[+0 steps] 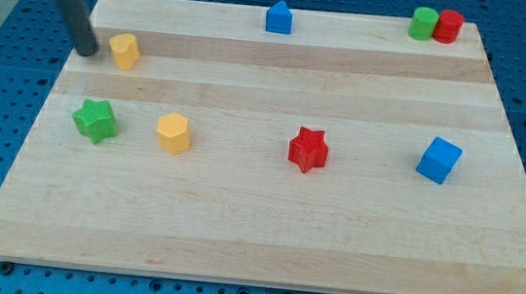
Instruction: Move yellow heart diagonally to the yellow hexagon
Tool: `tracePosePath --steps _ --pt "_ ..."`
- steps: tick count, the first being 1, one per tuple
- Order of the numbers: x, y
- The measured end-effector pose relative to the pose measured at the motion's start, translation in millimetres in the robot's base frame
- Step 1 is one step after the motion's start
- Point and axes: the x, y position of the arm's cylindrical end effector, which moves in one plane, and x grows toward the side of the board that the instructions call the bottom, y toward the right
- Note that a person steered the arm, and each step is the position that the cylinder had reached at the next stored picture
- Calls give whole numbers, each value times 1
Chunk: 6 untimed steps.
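Note:
The yellow heart [124, 50] lies near the view's top left of the wooden board [262, 245]. The yellow hexagon [173, 133] lies lower and to the right of it, beside the green star. My tip [89, 52] rests on the board just left of the yellow heart, a small gap apart. The dark rod slants up to the view's top left.
A green star [95, 120] lies left of the hexagon. A red star [308, 150] sits mid-board and a blue cube [438, 160] at the right. A blue house-shaped block [279, 18] lies at the top edge. A green cylinder [423, 23] and a red cylinder [448, 26] touch at the top right.

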Motion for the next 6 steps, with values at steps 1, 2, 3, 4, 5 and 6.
tracePosePath --steps 1,2,3,4,5,6 --pt "0 84" --pt "0 170" --pt "2 230" --pt "-9 205" --pt "-10 158" --pt "7 125"
